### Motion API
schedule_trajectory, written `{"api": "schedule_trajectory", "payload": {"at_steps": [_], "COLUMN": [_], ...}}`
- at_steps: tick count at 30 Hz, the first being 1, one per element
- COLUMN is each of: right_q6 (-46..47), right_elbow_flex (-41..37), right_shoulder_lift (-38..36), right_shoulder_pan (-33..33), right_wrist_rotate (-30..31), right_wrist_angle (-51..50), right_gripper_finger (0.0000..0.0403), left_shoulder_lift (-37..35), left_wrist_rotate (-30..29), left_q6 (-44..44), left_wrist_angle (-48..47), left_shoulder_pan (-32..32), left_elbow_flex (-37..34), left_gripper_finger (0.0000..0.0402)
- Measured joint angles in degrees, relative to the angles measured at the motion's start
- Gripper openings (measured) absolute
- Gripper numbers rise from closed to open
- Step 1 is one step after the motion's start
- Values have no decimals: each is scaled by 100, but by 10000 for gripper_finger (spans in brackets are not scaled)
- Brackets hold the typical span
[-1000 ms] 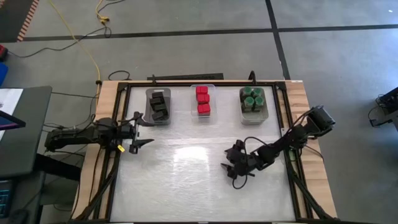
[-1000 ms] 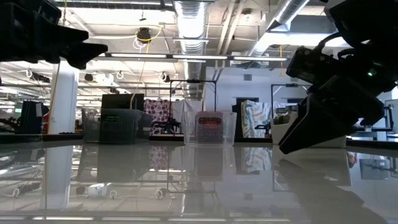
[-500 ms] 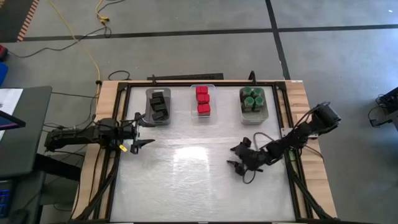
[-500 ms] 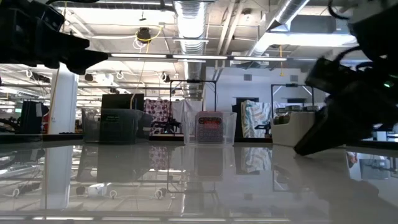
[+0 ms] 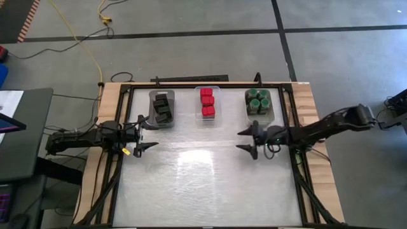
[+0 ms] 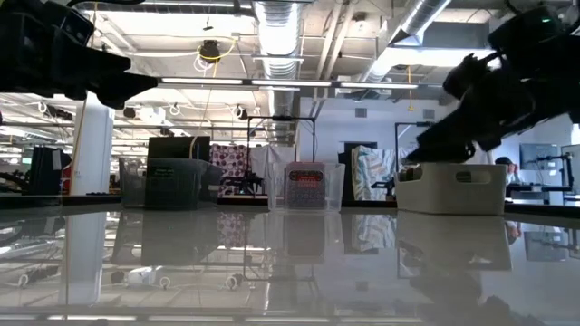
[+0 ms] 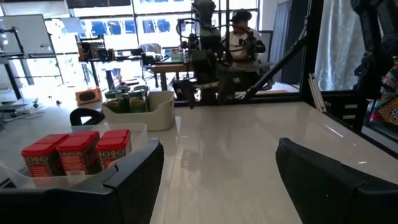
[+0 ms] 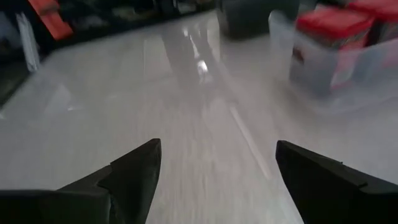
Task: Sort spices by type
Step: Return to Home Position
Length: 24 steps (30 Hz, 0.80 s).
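- Left gripper (image 5: 149, 135): at the left edge of the white glossy tabletop (image 5: 203, 181), near the front corner of the grey translucent bin (image 5: 164, 123). Fingers wide apart and holding nothing. It points across toward the other arm.
- Left wrist view agrees: the two dark fingers (image 7: 134, 180) are spread with bare tabletop between them.
- Right gripper (image 5: 244, 140): over the right half of the tabletop, just in front of the pale rectangular bin (image 5: 259, 121). Fingers apart and empty. The arm stretches in from the right edge and points at the left arm.
- Right wrist view: both fingers (image 8: 132, 171) are splayed with only tabletop between them.
- Black rectangular boxes (image 5: 163, 107): all inside the grey translucent bin at back left, packed together.
- Red boxy cans (image 5: 207, 102): inside the clear plastic bin (image 5: 208, 120) at back centre. Three show in a row from above. They also show in the left wrist view (image 7: 78, 151) and at the edge of the right wrist view (image 8: 336, 22).
- Round green-lidded jars (image 5: 258, 100): clustered inside the pale rectangular bin at back right. Their tops also show in the left wrist view (image 7: 127, 98).
- The three bins sit in a line along the back of the tabletop, apart from each other.
- No loose spices show on the open tabletop.
- Low view: the clear plastic bin (image 6: 305, 186) is centred, the pale bin (image 6: 453, 188) is to its right, and dark arm parts hang in both upper corners.
- A person (image 7: 242, 37) shows in the room behind the tabletop in the left wrist view.
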Motion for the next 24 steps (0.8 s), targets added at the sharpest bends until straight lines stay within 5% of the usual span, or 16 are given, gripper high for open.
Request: {"api": "schedule_trajectory", "payload": {"at_steps": [12, 24], "right_q6": [223, -55], "right_elbow_flex": [-612, -616], "right_shoulder_lift": [-2007, -4609], "right_shoulder_pan": [-87, -137], "right_wrist_rotate": [289, 437], "right_wrist_angle": [-231, -2282], "right_gripper_finger": [345, 345], "left_shoulder_lift": [0, 0], "left_wrist_rotate": [-41, -49], "left_q6": [0, 0], "left_wrist_angle": [-11, -13], "left_shoulder_pan": [0, 0], "left_elbow_flex": [0, 0], "left_gripper_finger": [296, 296]}}
